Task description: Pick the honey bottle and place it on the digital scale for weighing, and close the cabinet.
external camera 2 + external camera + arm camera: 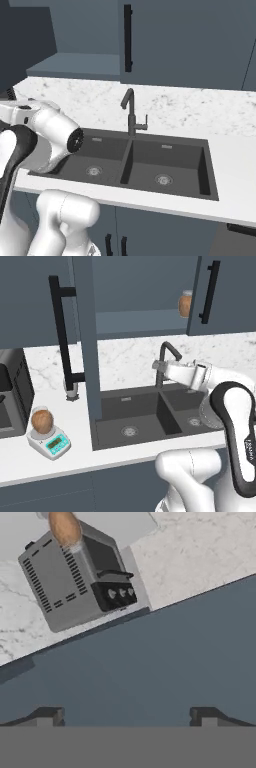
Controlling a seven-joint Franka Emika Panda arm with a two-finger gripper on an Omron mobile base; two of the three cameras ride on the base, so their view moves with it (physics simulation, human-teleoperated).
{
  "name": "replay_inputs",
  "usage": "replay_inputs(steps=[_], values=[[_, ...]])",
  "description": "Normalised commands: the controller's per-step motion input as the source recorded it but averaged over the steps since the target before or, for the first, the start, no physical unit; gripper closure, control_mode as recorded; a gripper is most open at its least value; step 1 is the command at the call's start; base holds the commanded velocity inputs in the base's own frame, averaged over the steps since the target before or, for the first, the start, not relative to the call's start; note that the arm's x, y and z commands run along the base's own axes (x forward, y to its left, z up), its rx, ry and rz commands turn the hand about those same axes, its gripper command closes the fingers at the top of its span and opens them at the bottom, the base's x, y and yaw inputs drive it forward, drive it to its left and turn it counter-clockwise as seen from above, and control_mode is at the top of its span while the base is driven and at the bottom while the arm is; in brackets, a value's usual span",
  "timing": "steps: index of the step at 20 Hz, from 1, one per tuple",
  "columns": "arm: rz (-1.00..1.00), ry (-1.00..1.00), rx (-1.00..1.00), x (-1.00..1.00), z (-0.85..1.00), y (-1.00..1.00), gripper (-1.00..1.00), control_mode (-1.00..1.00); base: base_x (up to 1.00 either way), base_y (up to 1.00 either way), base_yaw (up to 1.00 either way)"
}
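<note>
- Left base view: cabinet [135, 296] open, left door [90, 351] swung out edge-on over the counter with its black bar handle [62, 336] facing left, right door [220, 293] closed; inner shelf exposed between them.
- White marble counter [125, 356] below, with a dark double sink [150, 416] and black faucet [167, 358].
- Large black appliance [12, 393] at the left edge of the counter; same box seen tilted in the hand view [75, 577].
- Digital scale [50, 442] just in front of that appliance, honey bottle [42, 421] sitting upright on its plate; weighing step judged done.
- Look-alike jar [185, 303] on the shelf, half hidden by the right door.
- Gripper [125, 717] spread wide, nothing between the tips, facing a flat slate-blue panel, probably the left door's face; still well short of contact.
- Step in hand: closing the cabinet.
- Next move calls for a steady sideways push on the open door's broad face, swinging it back towards the cabinet front.
</note>
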Motion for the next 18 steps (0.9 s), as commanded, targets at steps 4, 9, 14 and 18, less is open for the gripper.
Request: replay_inputs(steps=[4,9,14,18], values=[[-0.55,-0.59,0.03,-0.7,-0.21,1.0,-1.0,-1.0,0.0,0.0,0.0],[-0.53,-0.56,0.05,-0.79,-0.5,1.0,-1.0,-1.0,0.0,0.0,0.0],[-0.43,-0.57,0.14,-0.64,-0.97,1.0,-1.0,-1.0,0.0,0.0,0.0],[-0.43,-0.55,0.17,-0.64,-1.0,1.0,-1.0,-1.0,0.0,0.0,0.0]])
